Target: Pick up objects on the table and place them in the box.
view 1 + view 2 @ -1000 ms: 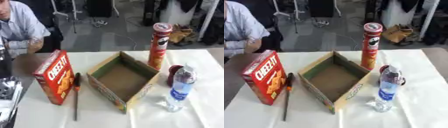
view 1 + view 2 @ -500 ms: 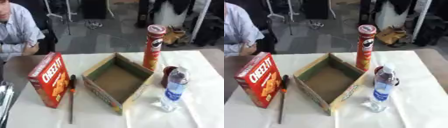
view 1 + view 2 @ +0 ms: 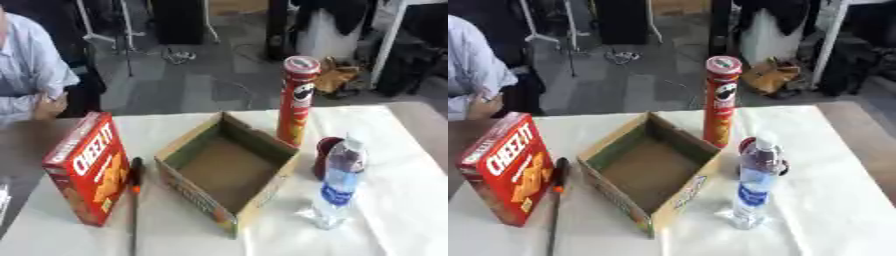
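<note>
An open cardboard box sits mid-frame on the bench, cracker box left, water bottle right; no robot fingers visible.

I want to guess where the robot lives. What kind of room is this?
Probably a lab or workshop, not a home. Behind the white-covered table is grey floor with metal stands and loose cables, plus dark equipment. On the table, a cardboard box stands open among snacks.

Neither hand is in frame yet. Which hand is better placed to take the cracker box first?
Probably the left: the cracker box stands upright on the box's left side, with the screwdriver between them. The can and bottle suit the right.
</note>
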Controlling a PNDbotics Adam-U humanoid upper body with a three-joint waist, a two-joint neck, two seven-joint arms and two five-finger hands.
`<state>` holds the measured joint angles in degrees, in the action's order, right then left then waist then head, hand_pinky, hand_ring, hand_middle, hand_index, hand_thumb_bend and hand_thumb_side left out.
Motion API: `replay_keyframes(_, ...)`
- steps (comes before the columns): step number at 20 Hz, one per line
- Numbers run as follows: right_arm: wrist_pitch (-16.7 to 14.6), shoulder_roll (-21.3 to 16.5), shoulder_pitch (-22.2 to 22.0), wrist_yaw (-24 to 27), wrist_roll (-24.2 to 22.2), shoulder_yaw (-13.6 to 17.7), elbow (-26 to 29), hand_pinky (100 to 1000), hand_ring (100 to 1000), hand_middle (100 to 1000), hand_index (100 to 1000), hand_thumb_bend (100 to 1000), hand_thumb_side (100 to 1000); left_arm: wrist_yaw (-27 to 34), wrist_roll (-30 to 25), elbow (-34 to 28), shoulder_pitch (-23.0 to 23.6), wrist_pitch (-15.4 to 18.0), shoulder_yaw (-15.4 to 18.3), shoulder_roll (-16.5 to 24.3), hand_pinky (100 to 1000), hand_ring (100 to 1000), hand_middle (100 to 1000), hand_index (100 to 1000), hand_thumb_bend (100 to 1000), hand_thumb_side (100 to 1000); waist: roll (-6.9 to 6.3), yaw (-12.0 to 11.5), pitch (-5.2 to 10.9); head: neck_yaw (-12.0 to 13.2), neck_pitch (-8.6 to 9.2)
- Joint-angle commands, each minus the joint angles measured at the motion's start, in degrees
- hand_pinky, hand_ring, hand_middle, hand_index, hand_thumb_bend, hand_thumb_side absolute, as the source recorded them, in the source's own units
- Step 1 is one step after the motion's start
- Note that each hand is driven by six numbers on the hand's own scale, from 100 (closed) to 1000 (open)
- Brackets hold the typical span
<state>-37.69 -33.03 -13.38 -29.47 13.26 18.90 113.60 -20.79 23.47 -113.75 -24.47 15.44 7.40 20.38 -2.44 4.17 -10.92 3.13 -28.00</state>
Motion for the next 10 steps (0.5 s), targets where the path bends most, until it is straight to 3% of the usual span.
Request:
replay_keyframes(1, -0.35, -3.95, -0.83, -2.25, -4.54, -0.53, 0.99, 879, 1000, 938, 1000, 529, 1000, 0.23, -0.94, -0.84, -0.35, -0.21, 0.11, 1.65, 1000, 982, 928, 918, 100, 1000, 0.19, -0.07, 0.50, -0.39, 0.55)
replay_keyframes(6, -4.15, -9.80, -5.08, -6.12, -14.10, 0.24, 0.99, 880, 1000, 936, 1000, 502, 1000, 0.09, -1.83, -0.84, -0.28, -0.52, 0.15, 2.46, 1000, 980, 921, 914, 100, 1000, 0.44, 0.19, 0.37, 0.09, 0.63)
replay_keyframes(10, -6.27, -15.44, -11.10, -9.29, -14.78, 0.38, 0.99, 880, 998, 948, 1000, 525, 1000, -0.06, -2.40, -0.84, 0.00, -0.65, -0.03, 3.32, 1000, 979, 917, 911, 100, 1000, 1.01, 0.60, 0.22, 0.63, 0.75)
